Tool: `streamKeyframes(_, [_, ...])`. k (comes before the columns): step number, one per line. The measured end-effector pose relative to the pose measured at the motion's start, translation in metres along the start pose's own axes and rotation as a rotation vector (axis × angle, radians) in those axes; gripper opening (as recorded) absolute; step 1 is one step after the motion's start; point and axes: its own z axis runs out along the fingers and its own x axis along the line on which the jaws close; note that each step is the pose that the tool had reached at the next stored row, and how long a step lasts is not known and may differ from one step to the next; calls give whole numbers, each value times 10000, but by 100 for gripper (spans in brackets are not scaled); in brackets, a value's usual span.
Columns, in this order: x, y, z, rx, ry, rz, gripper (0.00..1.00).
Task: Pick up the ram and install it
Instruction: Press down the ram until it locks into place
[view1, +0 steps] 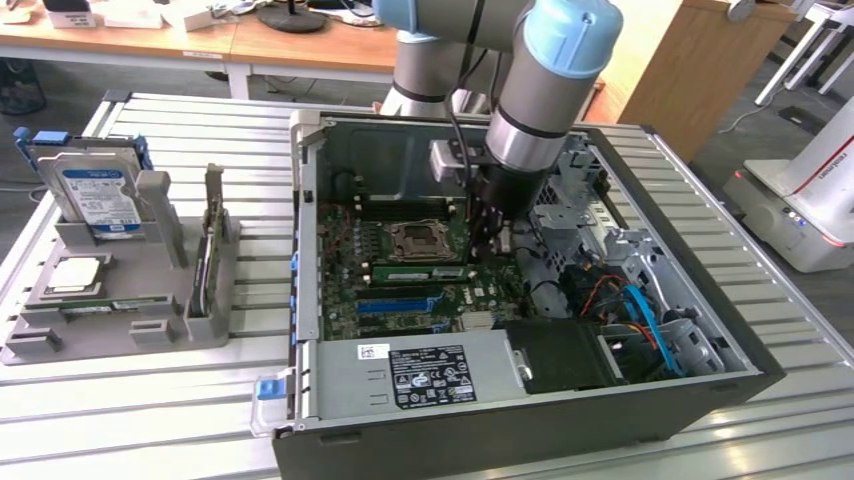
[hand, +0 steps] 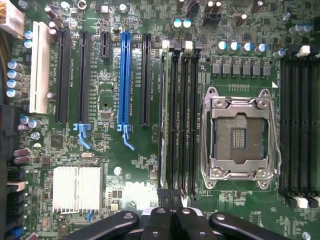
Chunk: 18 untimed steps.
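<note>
Gripper (hand: 172, 210) closed over ram (hand: 162, 115), between memory slots (hand: 186, 120) and PCI slot (hand: 145, 80).

I am at work in a robotics lab or electronics workshop. My bench (view1: 160, 420) is a ribbed silver metal surface of aluminium slats. On it lies an open black tower computer case (view1: 534, 420) with its green motherboard (view1: 400, 300) bared, and near the bench's edge at the exterior view's left stands a grey plastic fixture (view1: 120, 325) holding spare computer parts. Beyond the far edge are wooden desks (view1: 160, 40) with white boxes and a black round stand. Past the edge at the exterior view's right stands a white machine with red trim (view1: 801, 200).
</note>
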Motion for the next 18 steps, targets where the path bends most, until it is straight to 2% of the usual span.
streamKeyframes(5, [-3, 3, -90, 0, 0, 0, 11])
streamKeyframes(11, [-3, 9, -97, 0, -1, -1, 11])
streamKeyframes(14, [-2, 85, -95, 0, 1, -1, 11])
streamKeyframes(18, [-4, 232, -89, 16, -2, 0, 11])
